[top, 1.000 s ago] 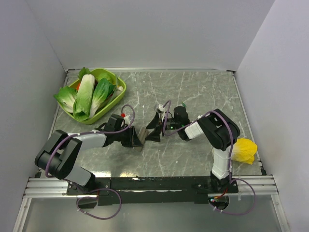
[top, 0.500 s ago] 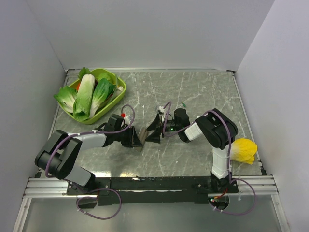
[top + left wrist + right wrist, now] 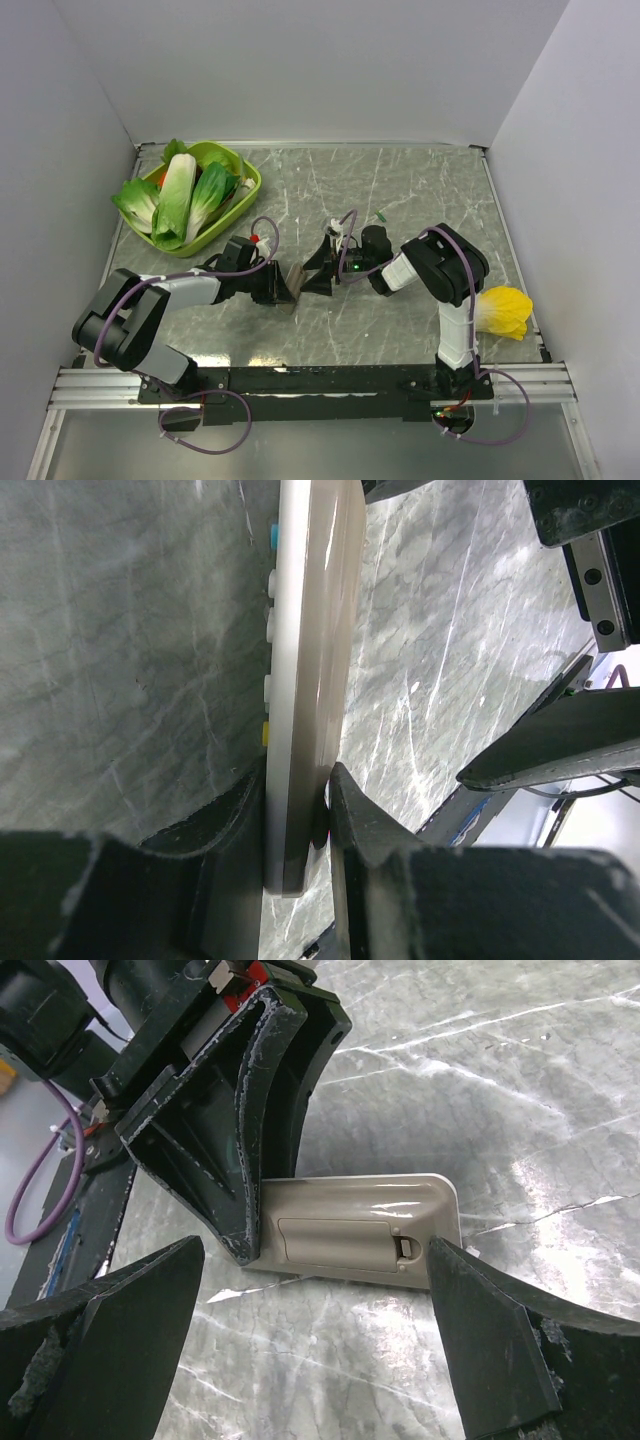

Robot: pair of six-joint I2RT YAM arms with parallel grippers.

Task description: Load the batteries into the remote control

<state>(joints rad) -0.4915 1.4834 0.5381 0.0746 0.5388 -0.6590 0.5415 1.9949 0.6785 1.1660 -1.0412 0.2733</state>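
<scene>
The remote control [image 3: 296,278] stands on its long edge on the marble table, and my left gripper [image 3: 280,288] is shut on one end of it. In the left wrist view the remote control [image 3: 305,660] runs away from the left gripper [image 3: 298,815], buttons facing left. My right gripper [image 3: 322,270] is open just right of the remote. In the right wrist view the grey-brown back of the remote control [image 3: 350,1235] faces the right gripper [image 3: 315,1265], its battery cover closed, and the left gripper's fingers [image 3: 245,1130] clamp its left end. One tiny green battery [image 3: 382,215] lies behind the right arm.
A lime-green basket [image 3: 246,192] of leafy vegetables sits at the back left. A yellow object [image 3: 505,310] lies at the table's right edge beside the right arm's base. White walls close in the back and both sides.
The right arm has shifted slightly at the elbow, and the small green battery behind it has stayed in sight. The left gripper and the remote have not moved.
</scene>
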